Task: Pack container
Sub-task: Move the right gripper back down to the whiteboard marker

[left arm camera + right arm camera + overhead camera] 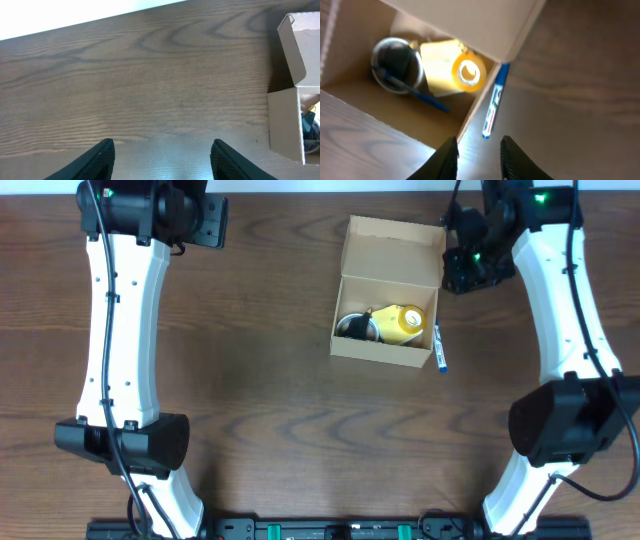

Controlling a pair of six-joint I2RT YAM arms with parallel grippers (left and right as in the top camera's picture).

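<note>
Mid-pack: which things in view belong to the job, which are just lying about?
Job: open tan cardboard box; inside it a yellow roll, round dark clear-rimmed object, thin blue pen; blue-and-white marker outside, beside its wall, probably next.
Lying about: no loose item seen; just the brown wooden table.

Setting: robotics lab workstation. Dark wood-grain desk (260, 410), with a plain white surface (75, 15) beyond its far edge. The left arm (125, 330) and right arm (570, 310), white shells with black joints, rise from a black rail (330, 530) along the near edge. One tan cardboard container (385, 310) stands on the desk.
</note>
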